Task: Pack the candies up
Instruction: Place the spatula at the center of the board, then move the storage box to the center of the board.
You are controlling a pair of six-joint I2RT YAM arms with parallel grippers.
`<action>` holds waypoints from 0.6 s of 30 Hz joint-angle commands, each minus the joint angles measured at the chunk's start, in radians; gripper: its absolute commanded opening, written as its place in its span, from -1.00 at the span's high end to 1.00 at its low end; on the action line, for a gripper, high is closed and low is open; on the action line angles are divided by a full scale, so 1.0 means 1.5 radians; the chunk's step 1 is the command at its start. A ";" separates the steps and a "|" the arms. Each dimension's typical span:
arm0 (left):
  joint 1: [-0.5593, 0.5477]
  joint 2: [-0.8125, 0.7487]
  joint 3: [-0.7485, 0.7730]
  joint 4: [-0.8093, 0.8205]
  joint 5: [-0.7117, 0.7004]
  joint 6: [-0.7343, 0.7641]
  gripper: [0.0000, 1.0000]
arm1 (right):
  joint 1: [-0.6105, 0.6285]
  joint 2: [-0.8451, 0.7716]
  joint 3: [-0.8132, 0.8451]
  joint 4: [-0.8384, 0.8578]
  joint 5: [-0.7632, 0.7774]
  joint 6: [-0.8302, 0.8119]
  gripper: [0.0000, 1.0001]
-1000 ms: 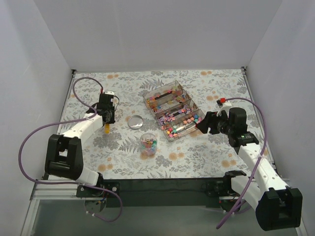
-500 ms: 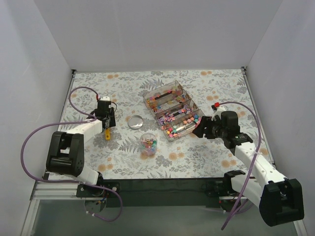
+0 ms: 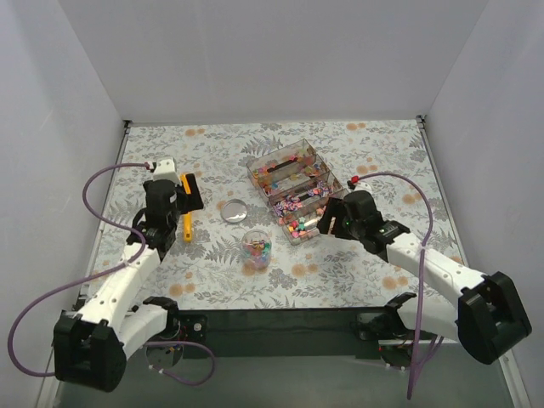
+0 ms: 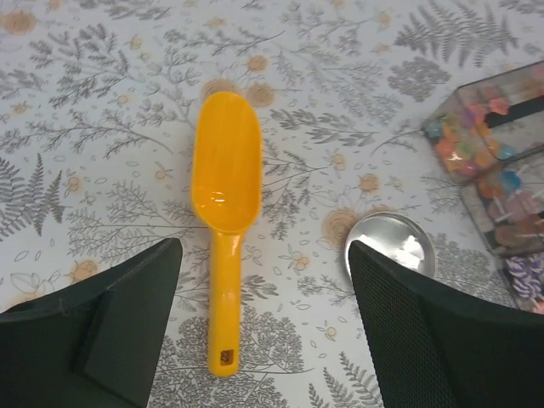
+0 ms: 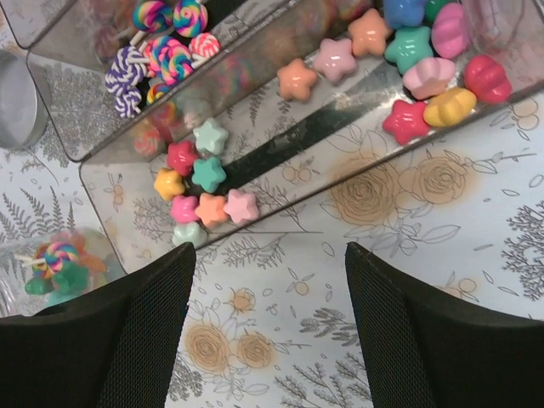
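Small mixed-colour candies point(image 5: 210, 174) lie in the compartments of a clear box point(image 3: 296, 189), and more fill a small clear cup point(image 3: 257, 247) in front of it. An orange scoop point(image 4: 226, 183) lies flat on the flowered cloth with its bowl empty. My left gripper point(image 4: 263, 327) hangs open above the scoop's handle and holds nothing. The right gripper point(image 5: 270, 331) is open over the cloth just beside the box's near end, with star-shaped candies just ahead of its fingers. In the top view the left gripper point(image 3: 183, 200) is at centre left and the right gripper point(image 3: 328, 223) touches nothing.
A round metal lid point(image 3: 233, 210) lies between the scoop and the box, also seen as the lid point(image 4: 391, 246) beside my left gripper's right finger. The cup point(image 5: 55, 265) shows left of the right gripper. White walls close in three sides of the table.
The left gripper has opened and let go of the scoop, which now lies on the cloth, and that arm has risen. The right arm has moved left to the box's near end.
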State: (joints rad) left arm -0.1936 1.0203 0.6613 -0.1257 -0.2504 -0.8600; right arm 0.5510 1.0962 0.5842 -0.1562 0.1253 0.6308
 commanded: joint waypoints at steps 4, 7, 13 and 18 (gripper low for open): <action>-0.086 -0.060 -0.045 0.020 0.025 0.029 -0.57 | 0.041 0.089 0.083 -0.016 0.121 0.074 -0.52; -0.093 -0.055 -0.040 0.029 0.046 0.031 -0.57 | 0.042 0.135 0.101 -0.014 0.128 0.085 -0.46; -0.126 -0.070 -0.041 0.028 0.050 0.047 -0.57 | 0.037 0.209 0.124 -0.026 0.191 0.096 -0.23; -0.138 -0.074 -0.045 0.028 0.050 0.053 -0.57 | -0.016 0.249 0.185 -0.039 0.198 0.072 0.30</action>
State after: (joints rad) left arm -0.3912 0.9306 0.6006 -0.0975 -0.1825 -0.8017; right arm 0.5774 1.4399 0.7746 -0.2123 0.3481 0.7567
